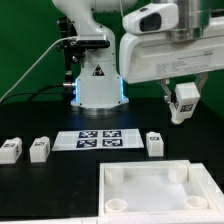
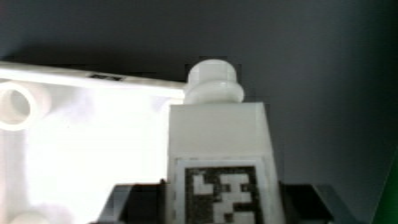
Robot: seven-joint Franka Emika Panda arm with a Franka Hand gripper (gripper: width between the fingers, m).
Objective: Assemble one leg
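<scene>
My gripper [image 1: 183, 104] is shut on a white leg [image 1: 184, 101] with a black-and-white tag, held in the air above the table at the exterior view's right. In the wrist view the held leg [image 2: 219, 140] stands between my dark fingers [image 2: 134, 200], its round peg pointing away. The large white square panel [image 1: 155, 189] with round corner sockets lies below at the front; its edge and one socket [image 2: 15, 105] show in the wrist view. Three more legs lie on the table: two at the exterior view's left [image 1: 10, 150] [image 1: 40, 148] and one [image 1: 154, 142] right of the marker board.
The marker board [image 1: 101, 139] lies flat in the middle of the black table. The arm's white base [image 1: 98, 82] stands behind it. A green wall is at the back.
</scene>
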